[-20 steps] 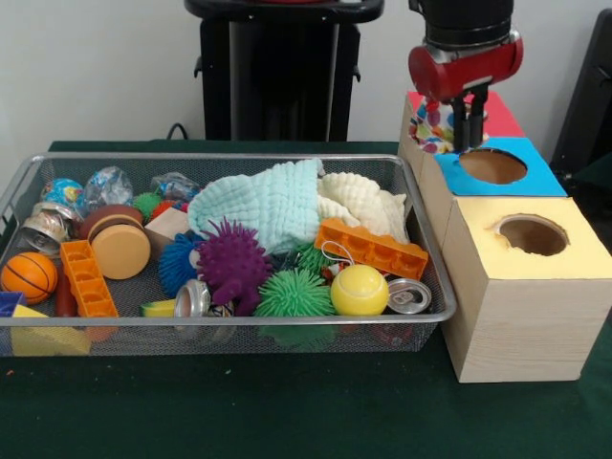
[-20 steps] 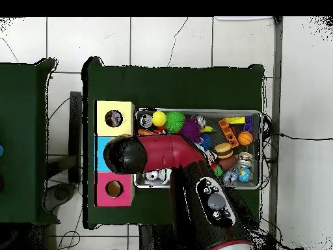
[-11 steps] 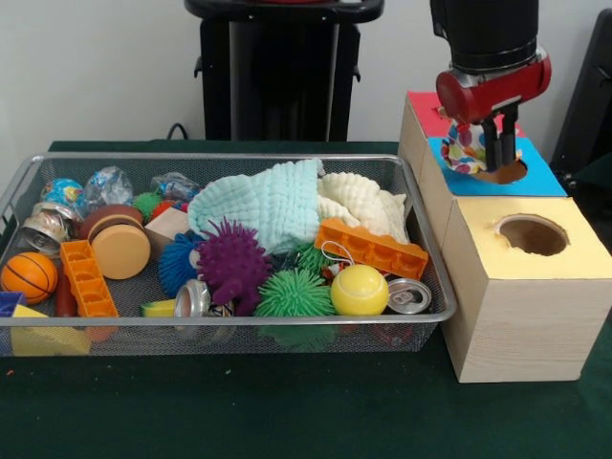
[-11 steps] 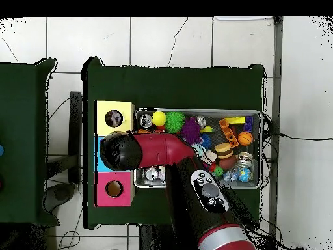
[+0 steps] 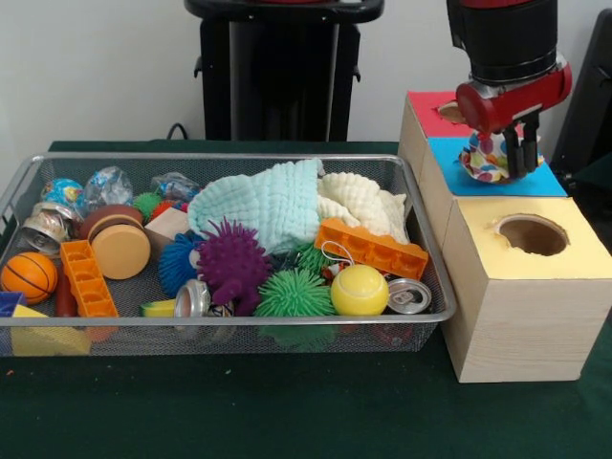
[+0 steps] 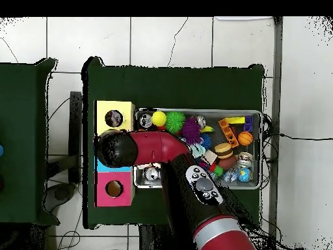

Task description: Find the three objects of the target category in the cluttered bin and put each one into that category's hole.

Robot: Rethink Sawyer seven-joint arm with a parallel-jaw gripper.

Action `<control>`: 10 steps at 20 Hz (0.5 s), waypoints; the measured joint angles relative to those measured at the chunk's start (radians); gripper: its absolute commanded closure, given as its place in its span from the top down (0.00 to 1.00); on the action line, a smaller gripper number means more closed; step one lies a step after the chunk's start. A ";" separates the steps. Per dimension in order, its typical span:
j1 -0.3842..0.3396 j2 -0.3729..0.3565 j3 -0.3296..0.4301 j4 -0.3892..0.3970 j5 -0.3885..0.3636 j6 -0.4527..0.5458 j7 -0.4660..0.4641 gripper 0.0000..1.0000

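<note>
Blue box (image 5: 535, 180) under end effector (image 5: 521, 164) | clamped on dotted bag (image 5: 486, 163)

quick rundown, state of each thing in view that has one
gripper: shut on the spotted object, over the blue box
spotted object: held, not yet dropped
blue box: hole hidden behind the gripper
yellow box: hole open
red box: hole partly visible
bin: full of clutter
can by the yellow ball: standing upright

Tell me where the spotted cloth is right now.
In the front view, the spotted cloth hangs in the gripper over the blue box, right of the bin.
</note>
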 measured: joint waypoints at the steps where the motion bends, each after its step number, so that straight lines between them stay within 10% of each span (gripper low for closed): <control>1: 0.002 0.002 0.000 -0.003 0.003 0.000 0.000 0.00; 10: 0.029 0.023 0.007 -0.068 0.008 0.000 0.000 0.00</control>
